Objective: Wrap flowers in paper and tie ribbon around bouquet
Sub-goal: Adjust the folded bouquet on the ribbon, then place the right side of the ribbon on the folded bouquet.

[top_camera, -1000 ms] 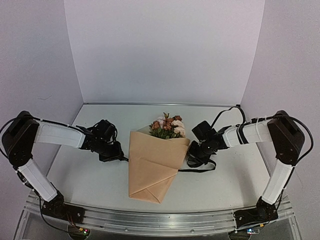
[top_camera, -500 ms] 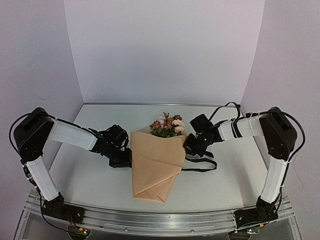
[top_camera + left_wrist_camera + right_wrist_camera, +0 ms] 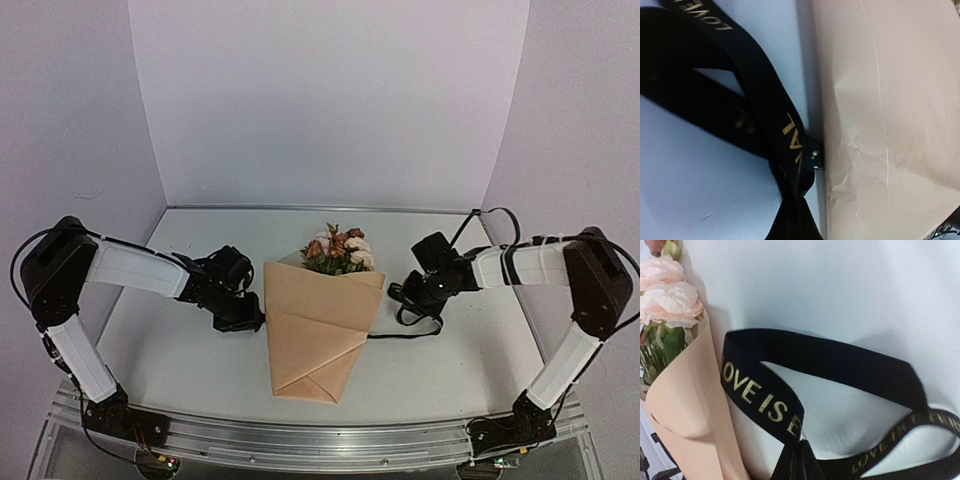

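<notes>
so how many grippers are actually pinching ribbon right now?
2. The left gripper is shut on the ribbon at the bouquet's left edge; the right gripper is shut on it right of the bouquet.

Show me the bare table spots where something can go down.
Bare table: near-left, between the left arm, the bouquet and the front rail; near-right, below the ribbon; and the far strip behind the flowers. Crowded: both bouquet sides, where the left gripper and right gripper hold ribbon.
</notes>
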Robot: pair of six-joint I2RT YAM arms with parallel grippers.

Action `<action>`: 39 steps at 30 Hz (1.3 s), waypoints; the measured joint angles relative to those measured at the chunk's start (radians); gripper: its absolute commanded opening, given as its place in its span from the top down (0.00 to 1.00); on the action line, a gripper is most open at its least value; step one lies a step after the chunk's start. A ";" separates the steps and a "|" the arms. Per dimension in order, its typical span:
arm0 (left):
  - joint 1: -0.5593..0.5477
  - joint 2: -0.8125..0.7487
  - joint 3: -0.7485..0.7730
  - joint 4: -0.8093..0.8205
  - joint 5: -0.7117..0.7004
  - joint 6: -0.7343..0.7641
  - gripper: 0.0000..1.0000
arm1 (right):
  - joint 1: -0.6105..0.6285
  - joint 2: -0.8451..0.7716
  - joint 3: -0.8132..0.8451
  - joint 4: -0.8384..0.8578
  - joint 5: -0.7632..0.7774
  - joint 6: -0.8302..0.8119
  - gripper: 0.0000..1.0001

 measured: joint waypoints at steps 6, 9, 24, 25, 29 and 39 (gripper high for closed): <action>0.066 -0.291 -0.056 -0.140 -0.170 -0.044 1.00 | 0.057 -0.390 -0.212 -0.079 0.157 0.011 1.00; 0.078 -0.445 -0.052 -0.202 -0.249 -0.056 1.00 | 0.143 -0.539 -0.245 -0.118 0.221 0.022 1.00; 0.036 -0.711 0.149 -0.251 -0.072 0.105 1.00 | 0.365 -0.397 0.139 -0.192 0.275 -0.165 1.00; 0.024 -0.688 0.166 -0.220 -0.033 0.124 1.00 | 0.365 -0.349 0.187 -0.184 0.259 -0.184 1.00; -0.052 -0.554 0.216 -0.089 0.104 0.198 1.00 | 0.343 -0.185 0.319 -0.139 0.159 -0.226 1.00; -0.196 -0.229 0.289 0.161 0.340 0.386 1.00 | 0.227 0.194 0.495 0.048 -0.188 -0.173 0.90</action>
